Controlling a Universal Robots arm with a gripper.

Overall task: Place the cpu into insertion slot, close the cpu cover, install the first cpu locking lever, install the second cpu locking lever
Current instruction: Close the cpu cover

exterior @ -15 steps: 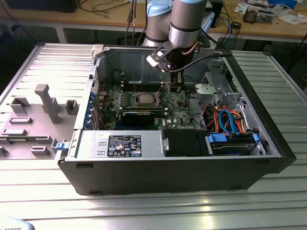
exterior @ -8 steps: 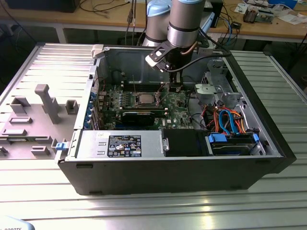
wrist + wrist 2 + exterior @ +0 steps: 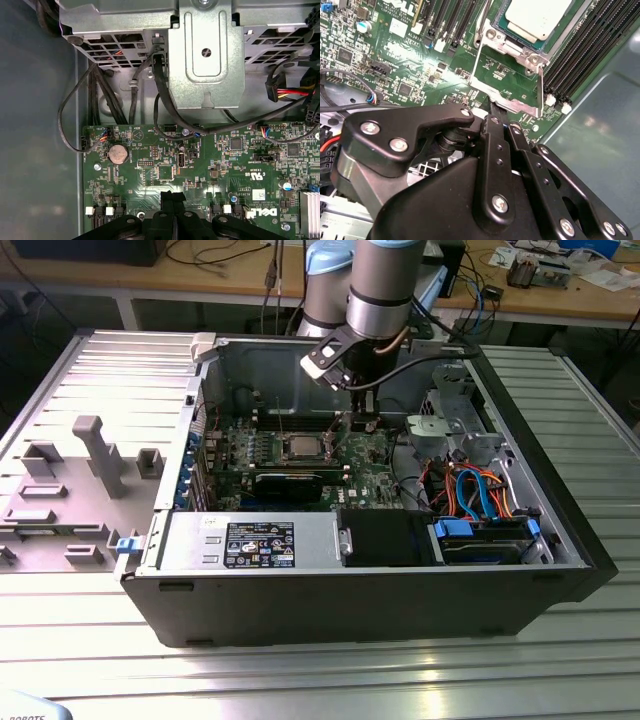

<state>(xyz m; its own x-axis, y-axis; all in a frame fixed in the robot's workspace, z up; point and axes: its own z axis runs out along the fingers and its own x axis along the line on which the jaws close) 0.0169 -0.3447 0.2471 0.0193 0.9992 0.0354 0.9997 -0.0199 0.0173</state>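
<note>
The cpu (image 3: pixel 537 17) lies flat in the insertion slot (image 3: pixel 515 50), its silver-grey top showing; in the exterior view the cpu (image 3: pixel 303 448) sits mid-motherboard. The cpu cover (image 3: pixel 540 95) is swung open away from the slot, and green board shows through its window. My gripper (image 3: pixel 495 117) is shut, its black fingers pressed together, with the tips right at the cover's free edge. In the exterior view my gripper (image 3: pixel 357 418) hangs just to the right of the socket. In the first wrist view my gripper (image 3: pixel 172 196) shows as a closed black pair over the board.
Long black memory slots (image 3: pixel 580 60) run beside the socket. A black graphics card (image 3: pixel 290 483) lies in front of it. A metal drive cage (image 3: pixel 450 420) and bundled cables (image 3: pixel 480 490) fill the case's right side. A grey fixture (image 3: pixel 95 455) stands outside on the exterior view's left.
</note>
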